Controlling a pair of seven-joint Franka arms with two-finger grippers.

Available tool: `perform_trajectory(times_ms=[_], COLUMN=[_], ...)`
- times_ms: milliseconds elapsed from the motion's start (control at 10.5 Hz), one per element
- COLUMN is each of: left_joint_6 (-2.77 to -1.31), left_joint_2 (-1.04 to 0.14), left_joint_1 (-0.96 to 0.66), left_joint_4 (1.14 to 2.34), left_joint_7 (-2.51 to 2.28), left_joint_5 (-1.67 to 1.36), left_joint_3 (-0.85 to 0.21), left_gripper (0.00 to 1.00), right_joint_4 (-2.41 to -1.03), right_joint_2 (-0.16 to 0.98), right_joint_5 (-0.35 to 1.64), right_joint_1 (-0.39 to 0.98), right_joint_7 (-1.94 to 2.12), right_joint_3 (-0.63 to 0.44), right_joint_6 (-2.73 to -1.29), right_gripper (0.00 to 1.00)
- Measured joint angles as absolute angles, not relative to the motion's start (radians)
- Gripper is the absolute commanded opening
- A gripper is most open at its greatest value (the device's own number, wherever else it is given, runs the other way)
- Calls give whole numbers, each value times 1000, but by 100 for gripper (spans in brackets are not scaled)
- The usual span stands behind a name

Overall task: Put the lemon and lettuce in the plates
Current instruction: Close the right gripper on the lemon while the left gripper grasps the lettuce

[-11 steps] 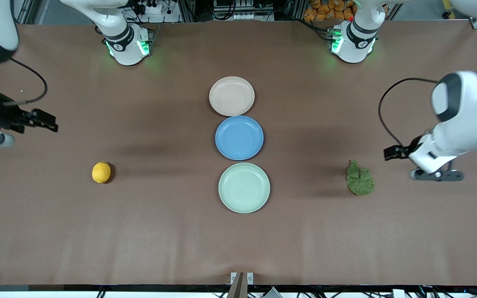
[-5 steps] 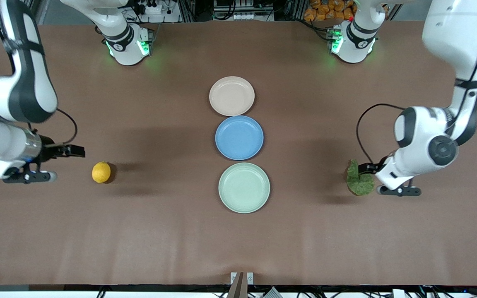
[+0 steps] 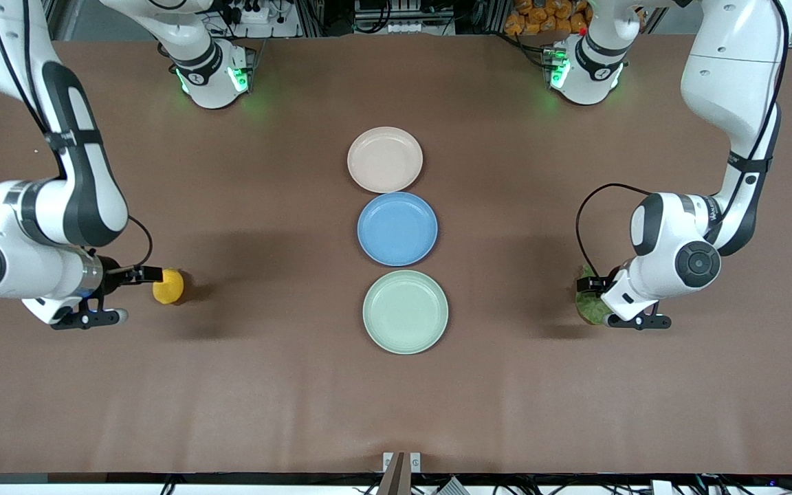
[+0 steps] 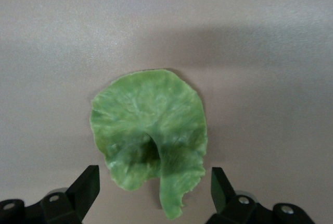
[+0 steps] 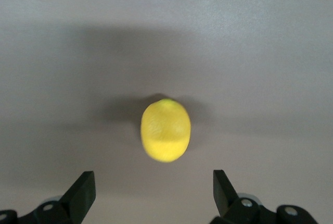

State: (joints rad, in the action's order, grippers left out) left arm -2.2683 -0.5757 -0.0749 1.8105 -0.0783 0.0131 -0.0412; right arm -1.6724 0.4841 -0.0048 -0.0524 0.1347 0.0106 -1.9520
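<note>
The lemon [image 3: 169, 286] lies on the brown table toward the right arm's end. My right gripper [image 3: 143, 275] is high above it, open and empty; in the right wrist view the lemon [image 5: 165, 129] sits just ahead of the gripper [image 5: 154, 190]. The lettuce [image 3: 587, 307] lies toward the left arm's end, partly hidden by my left gripper [image 3: 592, 285]. That gripper is open over it; in the left wrist view the lettuce [image 4: 151, 135] reaches between the spread fingers of the gripper [image 4: 154, 185]. The beige-pink plate [image 3: 385, 159] and the mint green plate [image 3: 405, 311] are empty.
A blue plate [image 3: 397, 228] lies between the two task plates, in one row at mid-table. The arm bases [image 3: 212, 75] stand along the table edge farthest from the front camera.
Both arms have swung inward and down. The right gripper has come up to the lemon and the left gripper has come over the lettuce. Lemon, lettuce and plates have not moved.
</note>
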Motion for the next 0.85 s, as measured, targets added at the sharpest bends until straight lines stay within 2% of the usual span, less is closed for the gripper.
perform_trajectory(times_ms=[285, 380, 569, 664, 759, 854], left_joint_6=[-2280, -2292, -2313, -2320, -2323, -2323], left_joint_2=[-599, -610, -629, -635, -637, -637], left_joint_1=[-72, -72, -71, -70, -69, -69], left_joint_4=[1810, 1810, 1810, 1809, 1809, 1809], left_joint_7=[-78, -78, -78, -78, -78, -78], left_joint_5=[13, 13, 13, 13, 13, 13], left_joint_3=[-40, -40, -39, -39, -39, -39], left_gripper=[76, 72, 47, 31, 10, 0], right_joint_4=[-1761, -1785, -1800, -1809, -1819, -1828], right_joint_2=[518, 519, 519, 519, 520, 521], right_joint_5=[-5, 2, 19, 19, 19, 19], right_joint_1=[-97, -97, -85, -76, -74, -76], right_joint_7=[190, 190, 163, 146, 140, 138], right_joint_3=[9, 11, 16, 18, 18, 17], right_joint_6=[-2127, -2148, -2150, -2150, -2158, -2165], right_gripper=[100, 100, 100, 100, 100, 100])
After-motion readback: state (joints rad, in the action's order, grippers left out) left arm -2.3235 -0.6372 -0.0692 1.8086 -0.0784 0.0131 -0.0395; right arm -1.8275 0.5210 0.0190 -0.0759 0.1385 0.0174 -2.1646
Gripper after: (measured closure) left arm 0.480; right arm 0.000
